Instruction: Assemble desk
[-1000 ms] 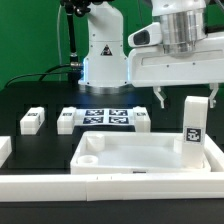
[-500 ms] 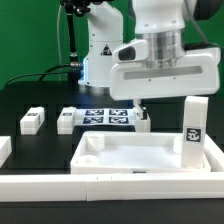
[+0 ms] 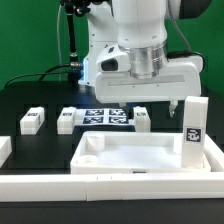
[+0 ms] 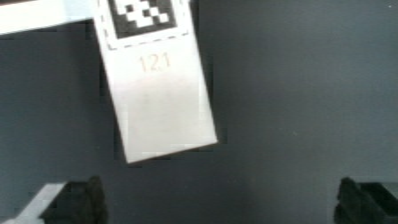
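Observation:
The white desk top (image 3: 130, 155) lies at the front with its rim up. One white tagged leg (image 3: 194, 130) stands upright in its corner at the exterior view's right. Three more legs lie flat behind it: two at the left (image 3: 31, 120) (image 3: 68, 120) and one (image 3: 141, 119) right of the marker board. My gripper (image 3: 138, 101) hangs open and empty above that last leg. In the wrist view this leg (image 4: 164, 100), tagged 121, lies on the black table beyond my gripper (image 4: 221, 205), whose dark fingers (image 4: 71, 200) stand wide apart and hold nothing.
The marker board (image 3: 105, 117) lies between the loose legs. Low white border rails run along the front (image 3: 100, 186) and the left (image 3: 4, 149). The robot base (image 3: 100, 60) stands at the back before a green wall.
The arm has moved toward the exterior view's left, from above the standing leg to above the loose leg beside the marker board. The gripper has stayed open. No part has moved.

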Controlling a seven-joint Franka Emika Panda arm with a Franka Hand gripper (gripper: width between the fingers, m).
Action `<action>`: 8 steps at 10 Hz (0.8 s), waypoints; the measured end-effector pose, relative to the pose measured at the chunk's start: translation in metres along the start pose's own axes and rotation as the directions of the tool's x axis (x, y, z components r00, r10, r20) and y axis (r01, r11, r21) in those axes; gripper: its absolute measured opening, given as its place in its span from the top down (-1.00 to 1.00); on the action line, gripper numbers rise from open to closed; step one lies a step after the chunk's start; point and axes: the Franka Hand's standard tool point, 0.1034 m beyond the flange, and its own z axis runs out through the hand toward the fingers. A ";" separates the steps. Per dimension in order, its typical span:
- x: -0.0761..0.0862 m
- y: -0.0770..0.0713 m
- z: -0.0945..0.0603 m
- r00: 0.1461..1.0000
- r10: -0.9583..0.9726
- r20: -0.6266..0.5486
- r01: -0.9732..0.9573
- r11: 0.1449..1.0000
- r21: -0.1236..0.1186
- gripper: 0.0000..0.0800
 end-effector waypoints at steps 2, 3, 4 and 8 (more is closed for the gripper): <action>-0.017 0.004 0.009 0.974 0.007 0.226 -0.011 1.000 0.016 -0.62; -0.019 0.001 0.013 0.948 0.012 0.319 -0.018 1.000 0.017 -0.62; -0.016 0.002 0.016 0.923 0.035 0.382 -0.043 0.999 0.012 -0.62; -0.017 0.013 0.025 0.806 0.019 0.591 -0.047 0.998 0.031 -0.62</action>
